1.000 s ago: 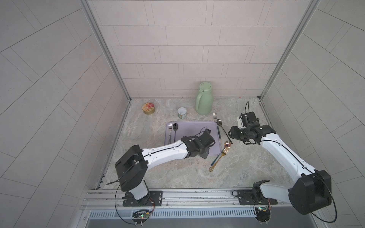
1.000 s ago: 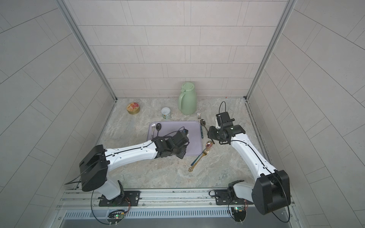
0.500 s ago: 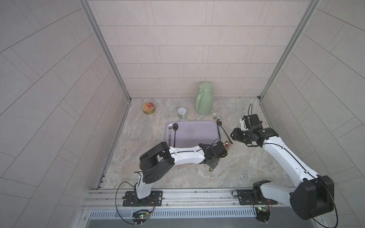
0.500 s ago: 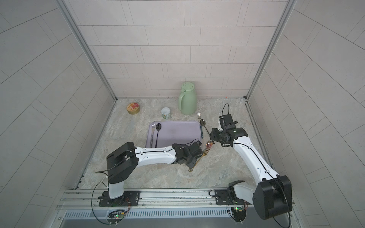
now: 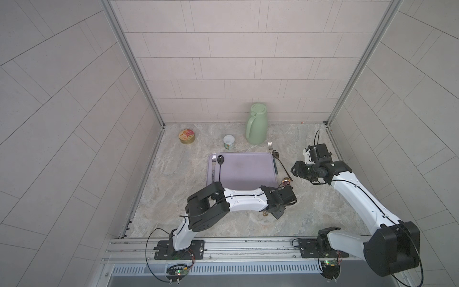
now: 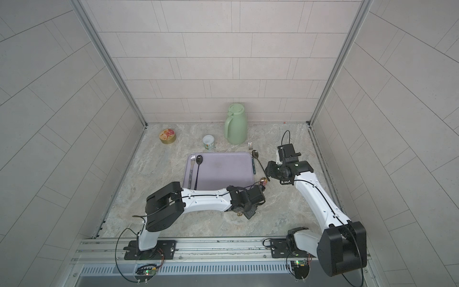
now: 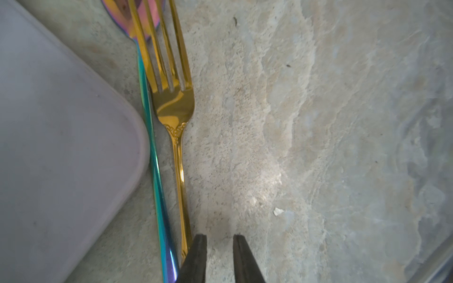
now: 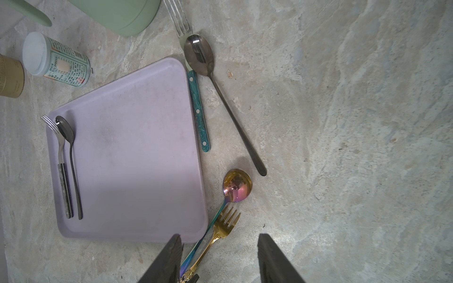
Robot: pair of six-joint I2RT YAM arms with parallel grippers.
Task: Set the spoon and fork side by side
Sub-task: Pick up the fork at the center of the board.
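A gold fork (image 7: 175, 107) and a rainbow-tinted spoon (image 7: 157, 171) lie side by side, touching, on the marble just off the lilac tray's (image 7: 61, 147) near right corner. My left gripper (image 7: 219, 245) is down at their handle ends, its jaws a narrow gap apart with only bare table between them; one finger (image 7: 196, 257) rests against the fork's handle. In both top views the left wrist hides most of the pair, leaving the spoon bowl (image 5: 287, 181) showing. My right gripper (image 8: 220, 236) hovers open above the pair, holding nothing.
On the tray's (image 5: 248, 171) left side lie a silver fork (image 5: 213, 165) and a dark spoon (image 5: 220, 164). A teal-handled fork (image 8: 199, 115) and a long dark spoon (image 8: 230, 107) lie by its right edge. A green jug (image 5: 257, 128), a small jar (image 5: 229, 142) and a tin (image 5: 186, 136) stand at the back.
My left arm swung from over the tray to the table at its near right corner and dropped onto the fork and spoon handles, its jaws narrowing. The right gripper drifted slightly rightward.
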